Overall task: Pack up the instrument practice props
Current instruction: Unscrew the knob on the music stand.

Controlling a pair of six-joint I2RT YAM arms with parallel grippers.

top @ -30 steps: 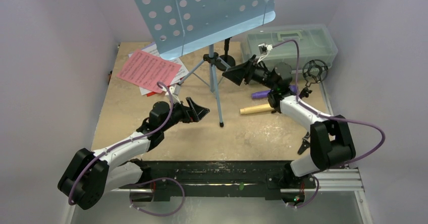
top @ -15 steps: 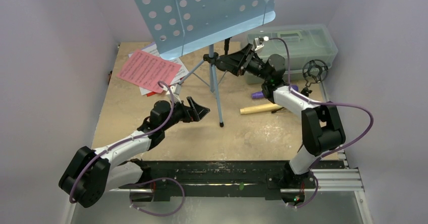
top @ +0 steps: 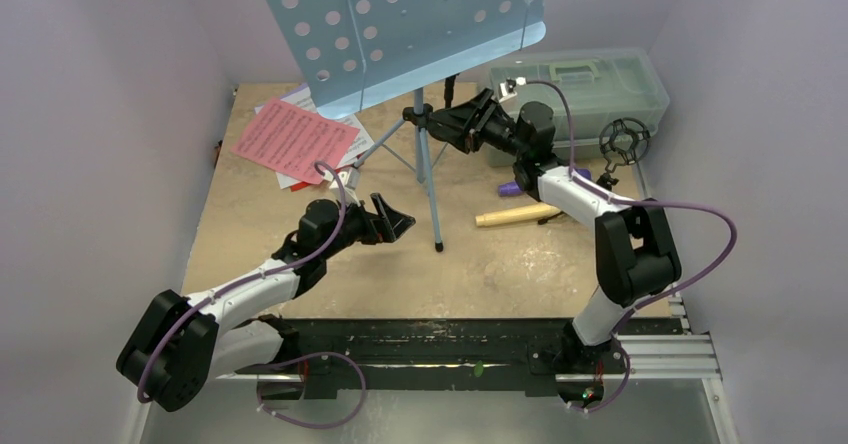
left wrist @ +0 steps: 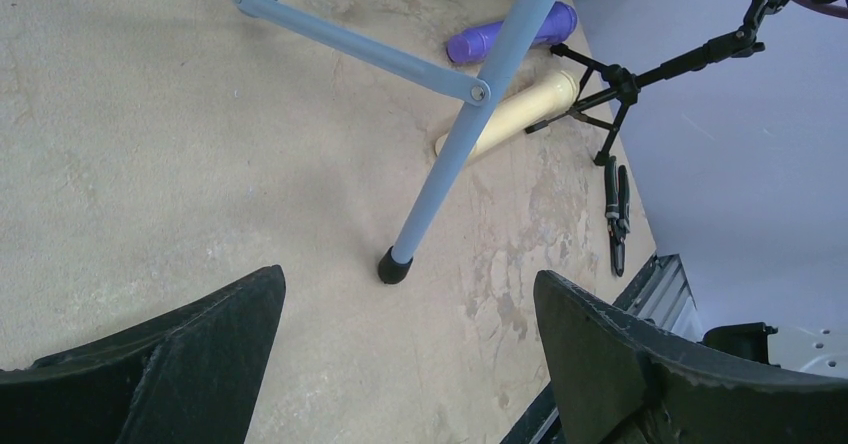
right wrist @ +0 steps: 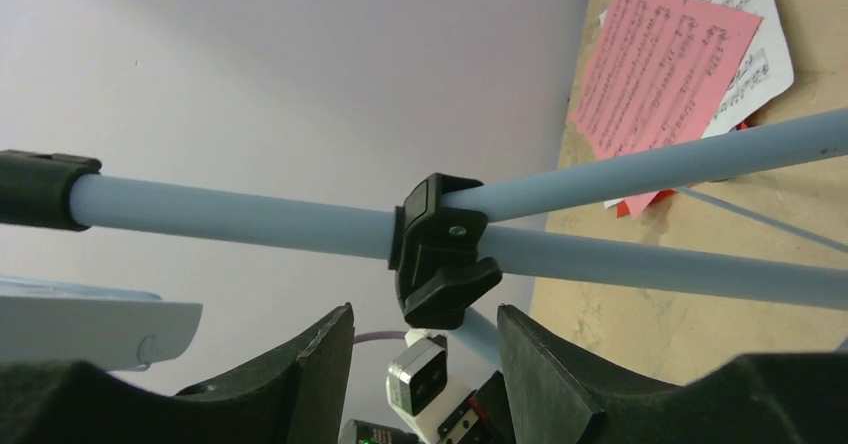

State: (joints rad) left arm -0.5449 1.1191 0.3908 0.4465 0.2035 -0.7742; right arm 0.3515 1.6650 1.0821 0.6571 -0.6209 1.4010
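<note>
The light-blue perforated music rest [top: 400, 24] stands on its tripod at the back centre. My right gripper [top: 443, 124] is open, its jaws narrowed. In the right wrist view [right wrist: 425, 314], the black clamp [right wrist: 445, 254] where the legs join the pole sits just ahead of the fingertips, with a gap on each side. My left gripper [top: 395, 221] is wide open and empty, low over the table, and the near tripod foot [left wrist: 393, 264] lies just ahead of it. Pink sheet music [top: 295, 139] lies on white sheets at back left. The purple microphone [left wrist: 510, 34] and cream microphone [left wrist: 520, 109] lie right of the stand, beside a black mic holder [top: 625, 142].
A translucent grey-green box [top: 590, 79] with a handle sits at back right, behind my right arm. Small black pliers [left wrist: 615, 209] lie near the right edge. Lilac walls close in on both sides and a black rail runs along the near edge.
My right gripper has turned and shifted slightly left and back beside the stand's clamp, and its jaws have narrowed. The left arm has not moved.
</note>
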